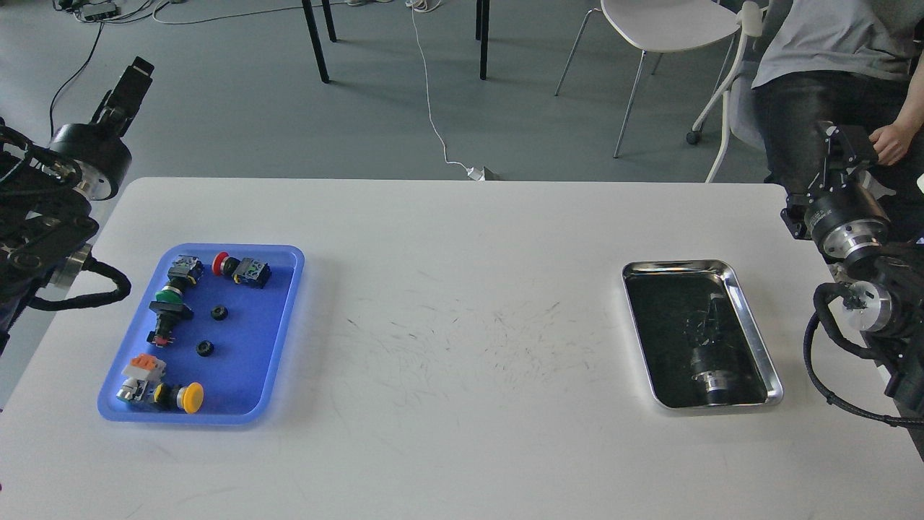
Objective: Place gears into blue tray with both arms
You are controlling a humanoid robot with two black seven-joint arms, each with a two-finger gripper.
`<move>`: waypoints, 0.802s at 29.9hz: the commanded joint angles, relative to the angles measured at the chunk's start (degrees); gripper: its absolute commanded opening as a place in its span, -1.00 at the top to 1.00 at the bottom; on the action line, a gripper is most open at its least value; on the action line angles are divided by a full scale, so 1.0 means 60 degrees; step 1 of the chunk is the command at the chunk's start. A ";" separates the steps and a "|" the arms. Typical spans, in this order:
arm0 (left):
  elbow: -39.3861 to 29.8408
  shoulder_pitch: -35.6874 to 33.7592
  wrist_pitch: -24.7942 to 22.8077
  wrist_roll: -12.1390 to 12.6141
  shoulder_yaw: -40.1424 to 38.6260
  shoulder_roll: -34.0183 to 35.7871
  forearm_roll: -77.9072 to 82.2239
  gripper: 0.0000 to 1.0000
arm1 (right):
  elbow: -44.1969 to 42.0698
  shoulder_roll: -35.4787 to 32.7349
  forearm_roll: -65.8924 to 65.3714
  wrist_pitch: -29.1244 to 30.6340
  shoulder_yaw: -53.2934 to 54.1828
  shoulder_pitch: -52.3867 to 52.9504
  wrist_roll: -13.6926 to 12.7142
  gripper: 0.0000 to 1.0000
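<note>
The blue tray [249, 375] lies on the left part of the white table. Two small black gears [218, 313] [204, 349] rest in its middle, among push-button switches with red, green and yellow caps. My left gripper [131, 78] is raised beyond the table's far left corner, pointing up and away, well clear of the tray; its fingers look like one dark bar. My right gripper [846, 141] is held off the table's far right edge, dark against a seated person, and nothing shows in it.
A shiny steel tray [752, 331] lies on the right, holding only my right arm's reflection. A seated person [830, 43] and a white chair [671, 22] are behind the right arm. Faint scratch marks cover the table's middle [462, 339].
</note>
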 commanded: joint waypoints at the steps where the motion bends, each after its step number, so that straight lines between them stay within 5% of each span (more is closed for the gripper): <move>1: 0.0206 0.0015 -0.1455 0.0002 -0.0767 0.0030 -0.1183 -0.98 | 0.0224 -0.0068 0.0094 0.0094 0.0132 -0.0042 0.0000 -0.97; 6: 0.0265 0.0015 -0.2922 0.0002 -0.1164 0.0088 -0.2574 -0.98 | 0.0794 -0.0156 0.1073 0.0517 0.0177 -0.0320 0.0000 -0.97; 9: 0.0206 0.0044 -0.3302 0.0039 -0.1399 0.0015 -0.3395 -0.98 | 0.1685 -0.0638 0.1982 0.1555 0.0397 -0.0393 -0.0389 -0.97; 13: 0.0207 0.0074 -0.4255 0.1370 -0.1939 0.0029 -0.4318 -0.98 | 0.2699 -0.0991 0.2657 0.1721 0.0484 -0.0554 -0.0681 -0.97; 16: 0.0206 0.0074 -0.4650 0.1898 -0.2614 0.0014 -0.4949 -0.98 | 0.2773 -0.0962 0.2775 0.1765 0.0543 -0.0569 -0.0740 -0.97; 18: 0.0162 0.0102 -0.4988 0.2512 -0.2761 -0.0072 -0.5140 -0.98 | 0.3093 -0.1064 0.3430 0.1837 0.0748 -0.0583 -0.1177 -0.97; 24: 0.0323 0.0234 -0.4534 0.2837 -0.2703 -0.0483 -0.5171 -0.98 | 0.3242 -0.0947 0.3507 0.1750 0.0953 -0.0803 -0.1312 -0.97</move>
